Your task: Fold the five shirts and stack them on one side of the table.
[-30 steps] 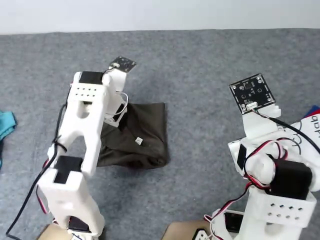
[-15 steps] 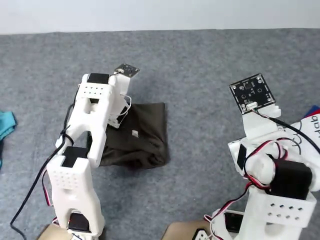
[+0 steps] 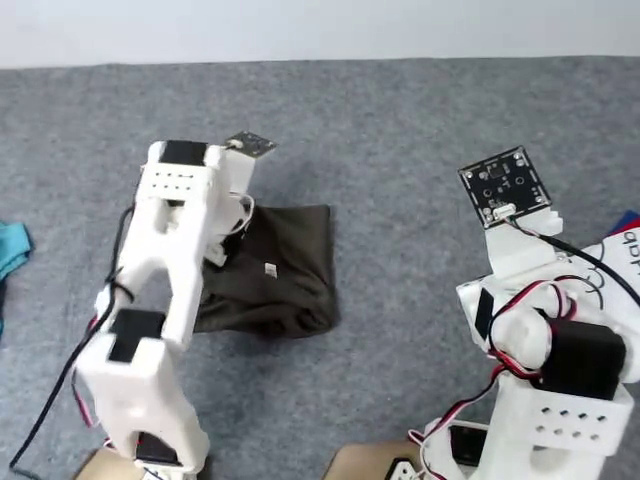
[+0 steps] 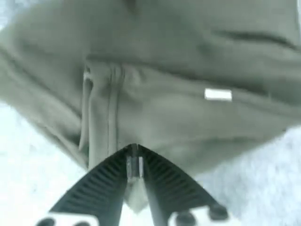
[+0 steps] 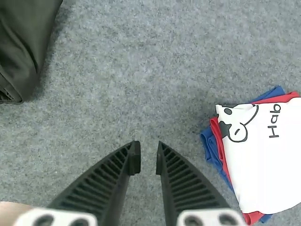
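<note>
Just toward 9 o'clock from the middle of the high view, a dark shirt (image 3: pixel 285 265) lies bunched on the grey table (image 3: pixel 420 130). Its edge toward 12 o'clock is fairly straight, and its edge toward 6 o'clock is rolled into a thick fold. A small white tag (image 3: pixel 270 270) sits on top of the cloth. The left arm (image 3: pixel 165 260) rises from the 7 o'clock corner and leans over the shirt's 9 o'clock side, covering that part of it.

From the left wrist, the left gripper (image 4: pixel 134 160) is closed, its black ribbed jaws meeting tip to tip right at a seamed fold of the dark shirt (image 4: pixel 155 70). A sliver of the same cloth seems to sit between the jaws behind the tips, so it looks pinched on the fabric. The tag (image 4: pixel 217 94) shows farther off on the shirt.

At the 3 o'clock edge of the high view is the corner of a stack of folded shirts (image 3: pixel 625 240), well apart from the dark one. The right arm (image 3: pixel 545 350) stands in the 4 o'clock corner in front of it.

Seen from the right wrist, the right gripper (image 5: pixel 143 157) hangs above bare table with nothing in it, its jaws a narrow gap apart. The stack (image 5: pixel 263 165) has a white printed shirt on top, with red and blue edges showing beneath it.

At the 9 o'clock edge of the high view, a teal shirt (image 3: pixel 12 250) lies crumpled.
</note>
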`<control>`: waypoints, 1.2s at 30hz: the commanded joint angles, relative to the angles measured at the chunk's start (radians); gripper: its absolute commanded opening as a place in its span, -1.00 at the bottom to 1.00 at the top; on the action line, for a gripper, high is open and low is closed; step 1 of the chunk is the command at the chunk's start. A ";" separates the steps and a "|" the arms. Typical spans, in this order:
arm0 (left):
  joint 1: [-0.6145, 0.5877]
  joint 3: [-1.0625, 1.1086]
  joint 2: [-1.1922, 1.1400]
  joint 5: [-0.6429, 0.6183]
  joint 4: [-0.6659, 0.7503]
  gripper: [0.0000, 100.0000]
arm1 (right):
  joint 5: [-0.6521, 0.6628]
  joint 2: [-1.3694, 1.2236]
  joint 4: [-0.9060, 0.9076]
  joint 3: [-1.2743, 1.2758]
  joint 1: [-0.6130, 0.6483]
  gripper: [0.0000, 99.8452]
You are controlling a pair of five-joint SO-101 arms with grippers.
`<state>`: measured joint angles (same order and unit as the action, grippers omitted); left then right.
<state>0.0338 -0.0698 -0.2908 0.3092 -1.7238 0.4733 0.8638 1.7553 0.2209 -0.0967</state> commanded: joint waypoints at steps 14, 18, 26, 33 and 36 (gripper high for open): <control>-0.009 0.252 0.288 -0.123 0.345 -0.62 | 0.011 0.005 0.024 0.040 -0.010 -0.85; 0.015 0.249 0.190 -0.123 0.427 -0.62 | 0.011 0.005 0.025 0.049 -0.010 -0.85; -0.006 0.111 -0.008 -0.123 0.440 -0.68 | 0.011 0.013 0.031 0.049 -0.012 -0.85; -0.025 0.093 -0.069 -0.120 0.440 -0.72 | 0.011 0.010 0.030 0.049 -0.012 -0.85; -0.023 0.091 -0.101 -0.086 0.431 -0.77 | 0.011 0.007 0.025 0.049 -0.012 -0.85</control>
<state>0.0138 0.0529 -0.3874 0.1972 -1.2958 0.4733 0.8638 1.7553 0.2746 -0.0967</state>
